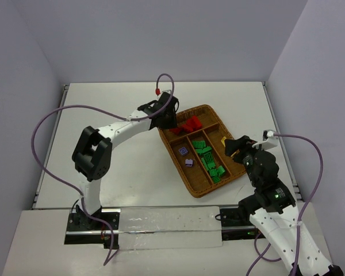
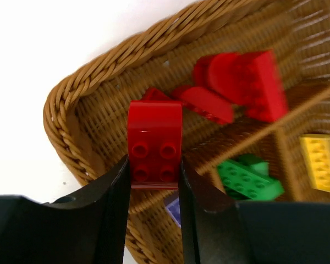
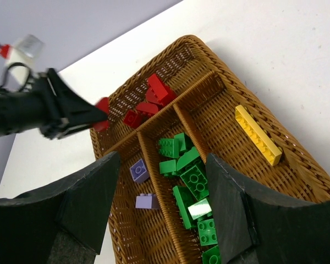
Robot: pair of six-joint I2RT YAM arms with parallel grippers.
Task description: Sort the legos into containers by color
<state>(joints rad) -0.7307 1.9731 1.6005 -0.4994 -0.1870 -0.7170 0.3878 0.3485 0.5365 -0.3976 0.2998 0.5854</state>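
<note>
My left gripper [image 2: 154,170] is shut on a red lego [image 2: 154,144] and holds it above the crosswise section of the brown wicker tray [image 1: 202,109], where other red legos [image 2: 239,82] lie. In the top view this gripper [image 1: 165,117] is at the tray's far left corner. The middle slot holds several green legos [image 1: 210,160], the left slot two pale purple legos [image 1: 186,156], the right slot one long yellow lego [image 3: 258,135]. My right gripper [image 3: 162,206] is open and empty, hovering above the tray's right edge.
Purple cables [image 1: 57,115] loop over the white table [image 1: 121,167] at left and right. A grey wall stands behind and beside the table. A clear strip runs along the near edge by the arm bases.
</note>
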